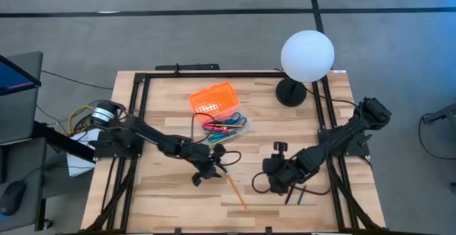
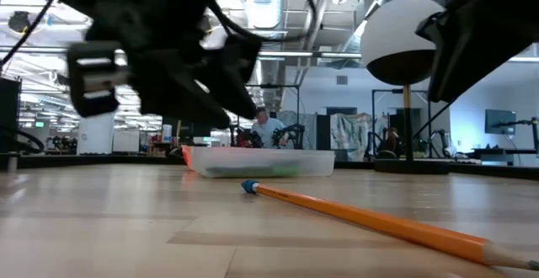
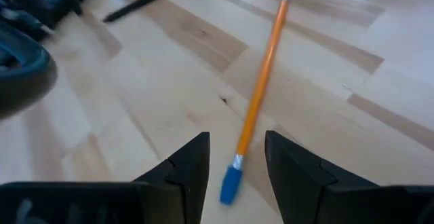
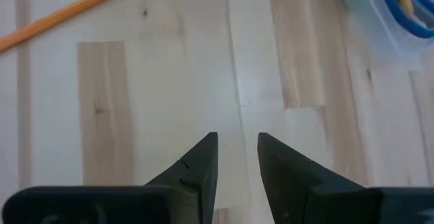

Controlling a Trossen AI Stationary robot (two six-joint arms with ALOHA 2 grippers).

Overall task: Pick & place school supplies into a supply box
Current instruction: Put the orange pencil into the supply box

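Straddling the orange pencil (image 3: 261, 81) on desk (image 1: 164, 196), left claw (image 3: 235, 166) has fingers apart, nothing held; supply box (image 1: 226, 126) lies near. Step: pre-grasp. Next: lower, close. Right claw (image 4: 237, 159) waits w/ fingers apart, empty.

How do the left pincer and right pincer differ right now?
The left pincer is open with the orange pencil's blue eraser end between its fingers; the right pincer is open over bare wood, around nothing. The left hangs near the table's middle, just below the supply box; the right sits toward the right edge, near two dark pens. Neither grips anything.
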